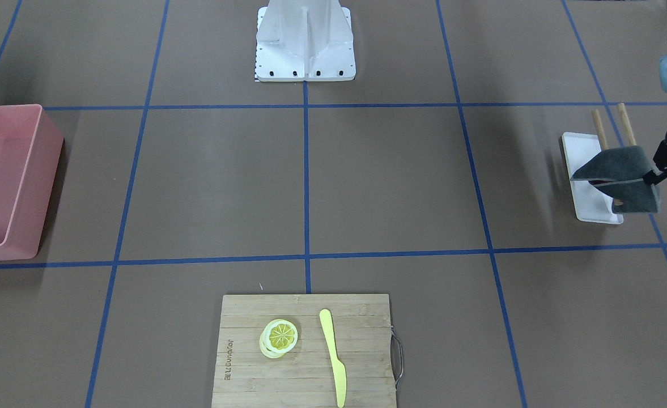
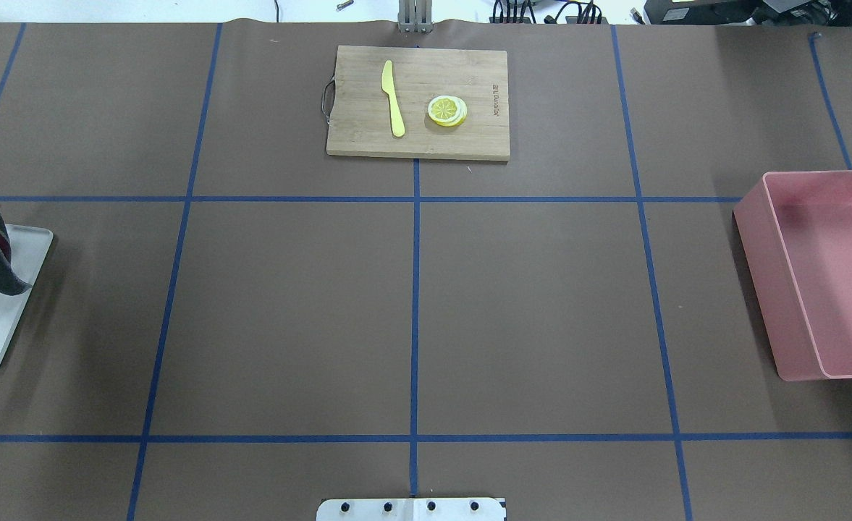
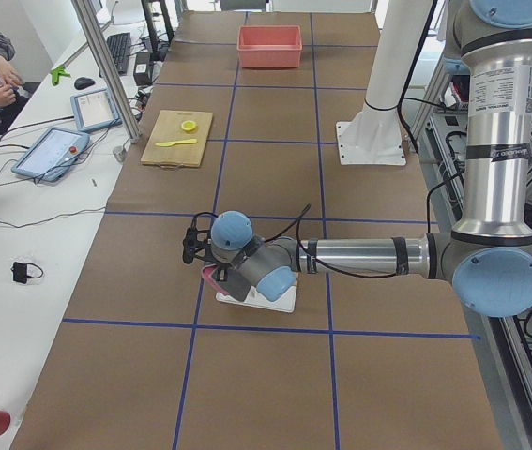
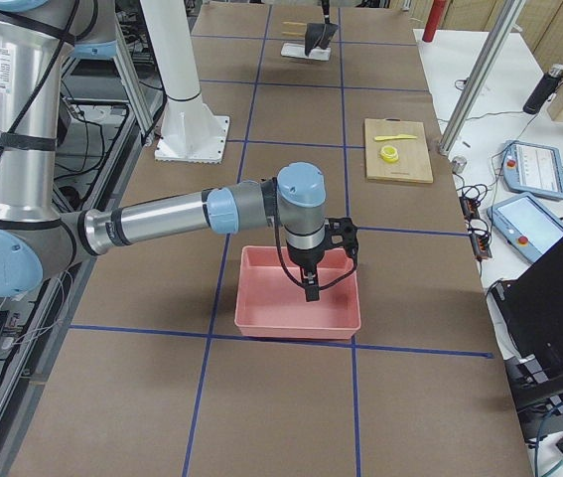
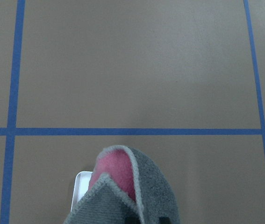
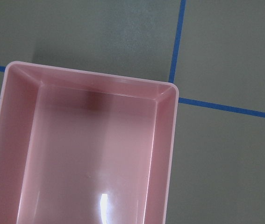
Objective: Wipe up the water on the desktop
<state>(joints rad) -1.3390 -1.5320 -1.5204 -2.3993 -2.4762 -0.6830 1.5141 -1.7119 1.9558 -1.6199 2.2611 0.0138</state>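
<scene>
Desktop (image 2: 288, 311) brown, blue-taped; left gripper (image 1: 652, 178) seemingly pinching grey cloth (image 1: 619, 170); tablets (image 3: 54, 150) alongside.

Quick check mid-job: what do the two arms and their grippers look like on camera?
Both the left arm and right arm are round silver-grey tubes with light blue joint caps. Black cables trail from each wrist. The left gripper and right gripper are small and black. Dark lettering on the upper links is too small to read.
</scene>
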